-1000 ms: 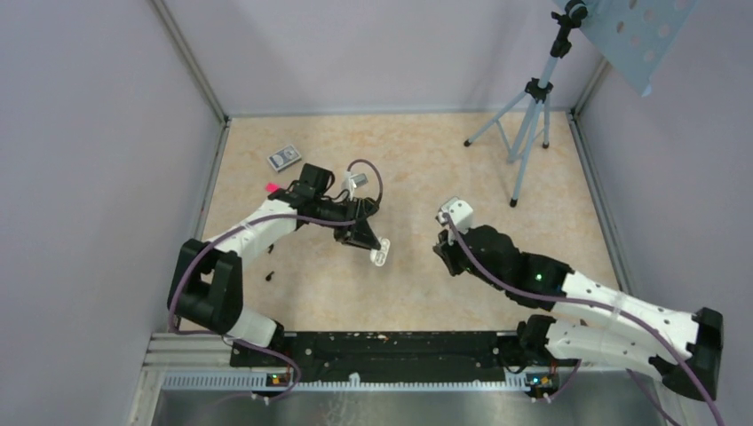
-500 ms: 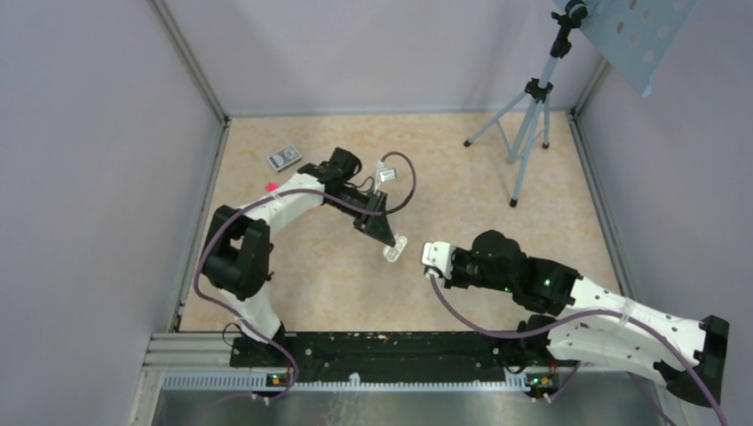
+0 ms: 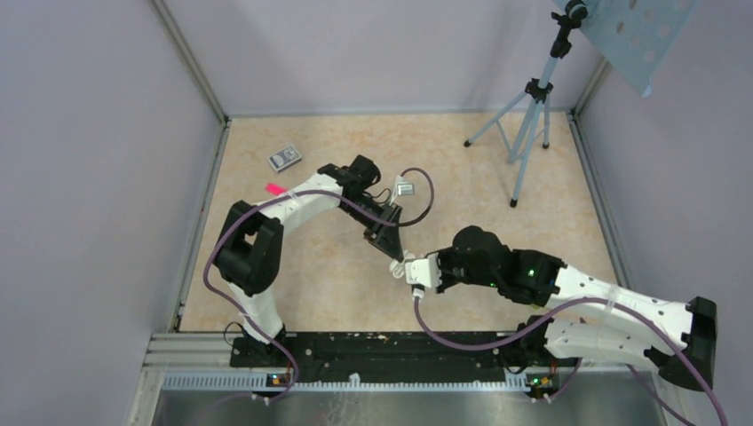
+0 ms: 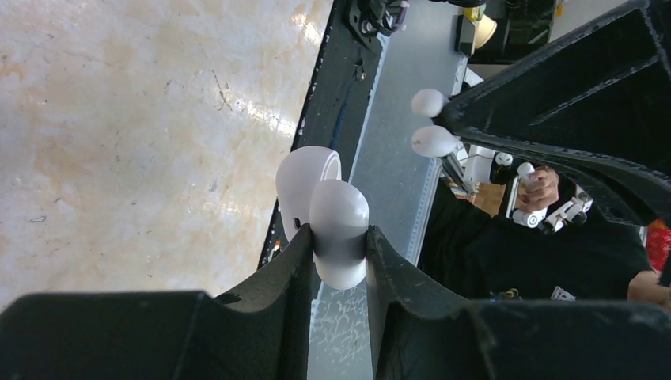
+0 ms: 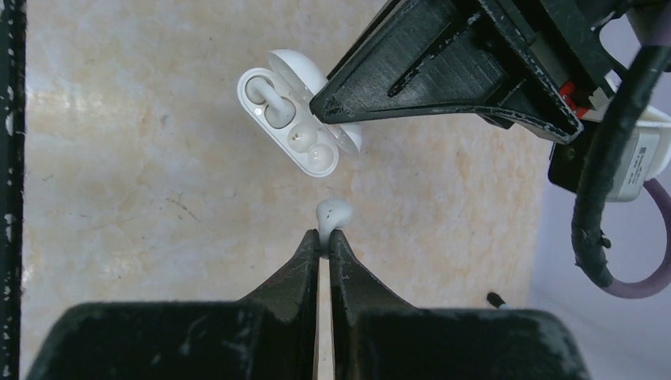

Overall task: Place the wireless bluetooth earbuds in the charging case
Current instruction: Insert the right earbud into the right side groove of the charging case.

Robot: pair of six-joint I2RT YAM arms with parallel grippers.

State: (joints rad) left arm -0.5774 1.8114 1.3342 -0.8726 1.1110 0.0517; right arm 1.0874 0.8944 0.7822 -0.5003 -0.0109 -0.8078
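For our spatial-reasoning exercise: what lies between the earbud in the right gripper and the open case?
Nothing; the right wrist view shows only bare table behind the gap from earbud to charging case.

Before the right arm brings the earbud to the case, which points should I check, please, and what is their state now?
1. The charging case is clamped in the left gripper: ok.
2. The lid is open: ok.
3. The earbud is pinched at the tips of the right gripper: ok.
4. The earbud is lined up over the case's opening: not ok; it is apart from the case, off its end.
5. Room is left inside the case: cannot tell.
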